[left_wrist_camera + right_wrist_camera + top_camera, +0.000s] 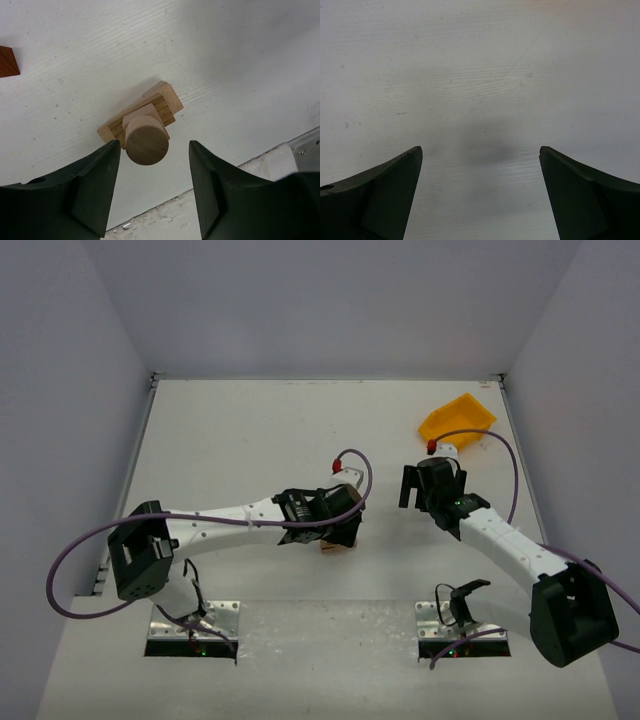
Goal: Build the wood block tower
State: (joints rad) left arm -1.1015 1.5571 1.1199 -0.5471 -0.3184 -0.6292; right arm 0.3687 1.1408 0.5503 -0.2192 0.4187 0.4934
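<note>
Your left tool [155,144] is hanging released around the round top piece [146,146] of the wood block tower [165,102], so the stack is standing unaided on the counter [225,60]. Your right tool [480,167] is idling wide, empty.

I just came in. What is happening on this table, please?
The left pincer stands open around the top of a small wood block tower, flat pale blocks with a round piece on top. The jaws do not clamp it, and a gap shows on one side. A reddish-brown block lies apart from the tower. The right pincer is open above the table and holds nothing. A yellow bin sits in the far right corner.
</note>
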